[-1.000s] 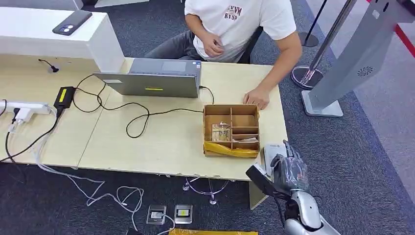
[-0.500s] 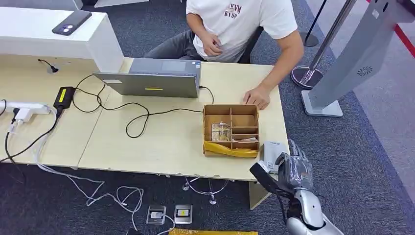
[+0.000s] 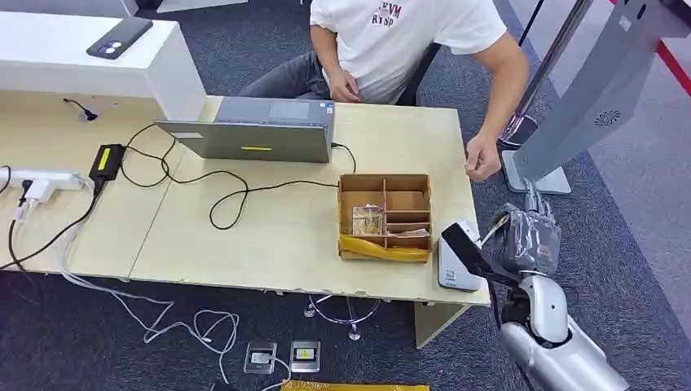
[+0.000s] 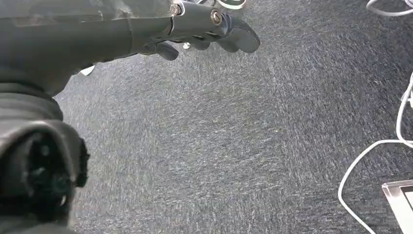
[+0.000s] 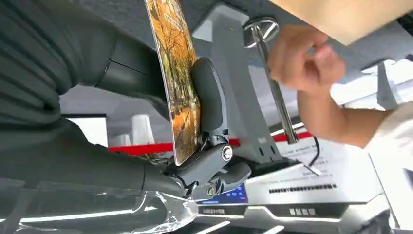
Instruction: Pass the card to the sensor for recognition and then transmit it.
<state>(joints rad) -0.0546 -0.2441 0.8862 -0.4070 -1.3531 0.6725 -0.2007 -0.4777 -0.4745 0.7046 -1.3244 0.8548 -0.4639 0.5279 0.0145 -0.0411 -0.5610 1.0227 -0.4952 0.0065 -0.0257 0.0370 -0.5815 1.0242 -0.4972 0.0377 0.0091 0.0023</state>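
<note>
- Dark grey carpet (image 3: 619, 212) ran under a pale wooden table (image 3: 277, 236), where a grey laptop (image 3: 253, 130) and a looping black cable (image 3: 236, 195) lay.
- Near the table's right end stood a brown compartment box (image 3: 385, 216), and just beside it, at the table's corner, sat the white sensor (image 3: 455, 265).
- Off that corner, over the carpet, the right robot hand (image 3: 530, 240) was raised, its fingers pointing up toward a person's hand (image 3: 482, 159) hanging a little beyond it.
- From the right wrist view, the card (image 5: 176, 78), printed with an orange autumn-tree picture, stood on edge, pinched between the thick thumb and the darker fingers (image 5: 209, 97) of the right robot hand (image 5: 146, 122).
- Held so, the card was up in the air beside the sensor and apart from it, with the person's hand (image 5: 302, 58) close behind it.
- Down low, the left robot hand (image 4: 195, 29) hung over the carpet (image 4: 234, 146), holding nothing, fingers loosely curved and apart, near a white cable (image 4: 375, 161) on the floor.
</note>
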